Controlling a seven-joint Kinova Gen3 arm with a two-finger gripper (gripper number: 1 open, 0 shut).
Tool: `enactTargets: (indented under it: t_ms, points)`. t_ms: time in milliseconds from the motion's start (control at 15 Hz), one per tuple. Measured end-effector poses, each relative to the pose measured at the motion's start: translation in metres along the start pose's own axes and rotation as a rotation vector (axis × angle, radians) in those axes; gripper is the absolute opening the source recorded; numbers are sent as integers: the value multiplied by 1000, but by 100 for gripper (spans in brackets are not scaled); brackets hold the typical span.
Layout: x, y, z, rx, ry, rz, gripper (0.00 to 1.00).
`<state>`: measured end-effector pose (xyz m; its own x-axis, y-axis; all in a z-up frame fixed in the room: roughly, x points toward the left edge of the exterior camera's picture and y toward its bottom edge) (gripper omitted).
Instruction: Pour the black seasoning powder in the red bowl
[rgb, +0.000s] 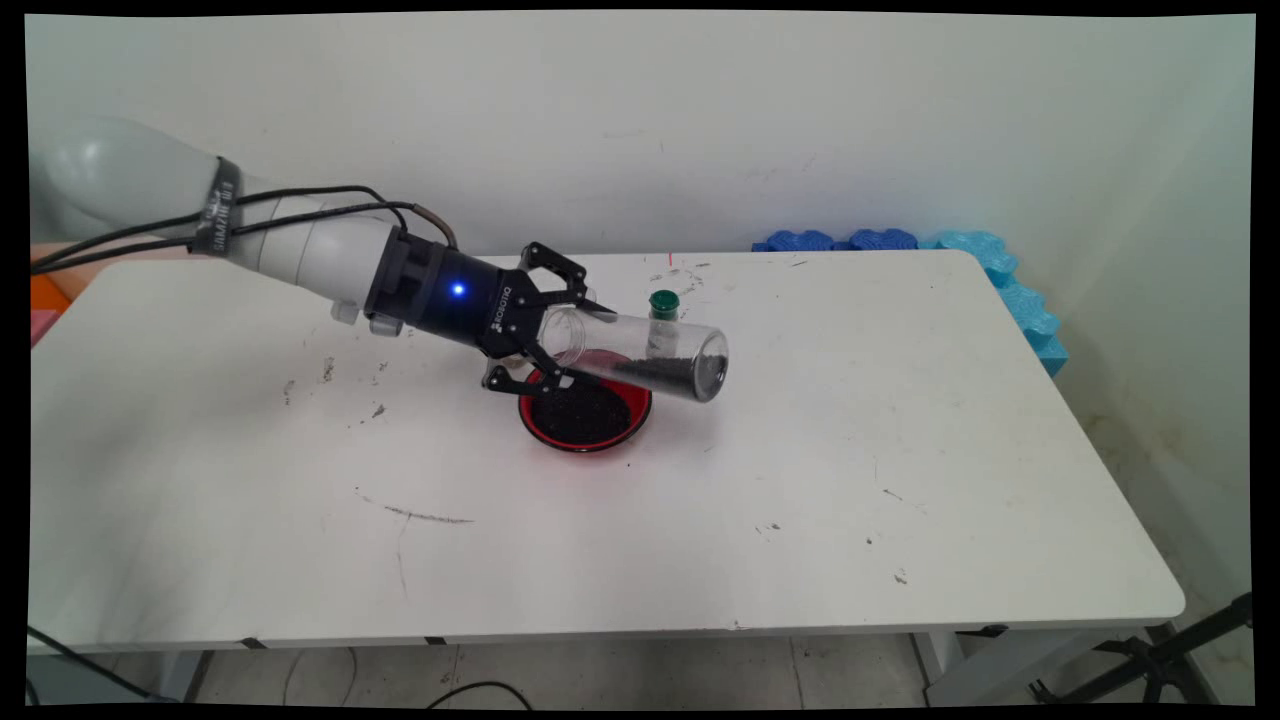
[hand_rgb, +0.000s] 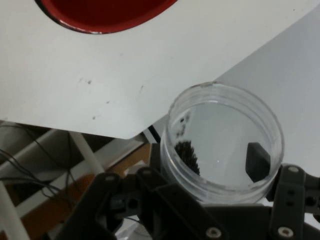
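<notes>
clear jar (rgb: 640, 352) clamped sideways in gripper (rgb: 548, 330) above red bowl (rgb: 585, 415); dark grains, perhaps seeds, inside.

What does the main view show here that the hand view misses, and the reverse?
Only the main view shows the green-capped bottle, the blue foam at the table's far right corner, and dark grains lying in the red dish. Only the hand view looks straight into the clear jar's open mouth. Both show the gripper clamped on the tilted jar, the dish and the white table.
</notes>
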<state>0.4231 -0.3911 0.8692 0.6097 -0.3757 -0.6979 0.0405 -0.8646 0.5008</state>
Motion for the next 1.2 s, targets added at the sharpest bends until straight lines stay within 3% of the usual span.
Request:
enactTargets:
  t_ms: [1200]
  points:
    - [2,-5,13,-95,-32,-256,0]
